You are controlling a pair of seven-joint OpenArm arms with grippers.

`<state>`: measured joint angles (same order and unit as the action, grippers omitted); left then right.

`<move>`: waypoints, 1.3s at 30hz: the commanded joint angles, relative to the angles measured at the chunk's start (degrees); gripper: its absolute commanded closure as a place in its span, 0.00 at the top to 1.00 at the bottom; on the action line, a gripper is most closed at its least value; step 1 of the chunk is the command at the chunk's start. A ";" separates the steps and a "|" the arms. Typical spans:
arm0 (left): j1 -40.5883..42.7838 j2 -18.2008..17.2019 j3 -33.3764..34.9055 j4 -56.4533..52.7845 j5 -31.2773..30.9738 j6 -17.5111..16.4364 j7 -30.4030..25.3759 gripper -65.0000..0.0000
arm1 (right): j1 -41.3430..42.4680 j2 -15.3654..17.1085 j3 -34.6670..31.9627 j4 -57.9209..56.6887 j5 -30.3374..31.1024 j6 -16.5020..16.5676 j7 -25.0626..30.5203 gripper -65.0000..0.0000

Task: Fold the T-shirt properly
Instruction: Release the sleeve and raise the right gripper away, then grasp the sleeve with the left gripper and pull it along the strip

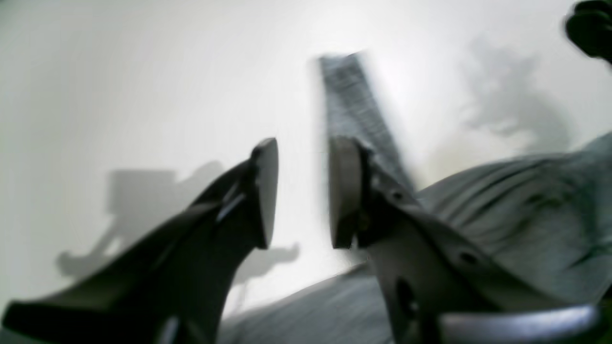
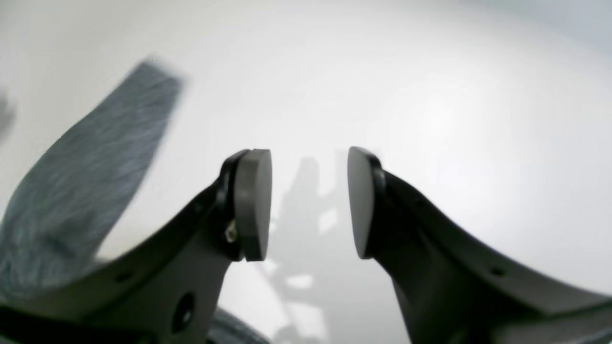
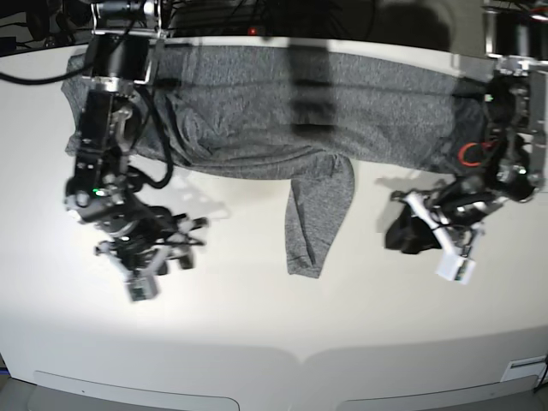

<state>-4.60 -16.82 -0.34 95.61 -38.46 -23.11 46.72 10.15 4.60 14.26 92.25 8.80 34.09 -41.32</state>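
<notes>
The heather-grey T-shirt (image 3: 257, 103) lies in a wide band along the far side of the white table. One long sleeve (image 3: 315, 214) hangs from it toward the front at the middle. My right gripper (image 3: 175, 244) is open and empty over bare table, left of the sleeve. In its wrist view (image 2: 306, 205) the sleeve (image 2: 95, 157) lies at the left. My left gripper (image 3: 409, 227) is open and empty, right of the sleeve. In its wrist view (image 1: 303, 191) the sleeve (image 1: 354, 110) lies just past the right finger, and the shirt body (image 1: 526, 205) fills the right.
The white table (image 3: 274, 317) stretches bare toward the front edge. Cables and dark gear (image 3: 257, 17) stand behind the table's far edge. Both arms reach over the shirt's two ends.
</notes>
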 commanded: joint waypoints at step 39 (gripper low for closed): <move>-25.42 23.34 16.52 -54.03 40.06 10.49 -21.46 0.34 | 0.17 18.91 26.99 3.65 33.46 5.91 -21.35 0.40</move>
<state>-29.08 6.52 16.23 41.32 0.67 -13.45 23.94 9.21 22.24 41.08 94.87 40.91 39.53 -63.96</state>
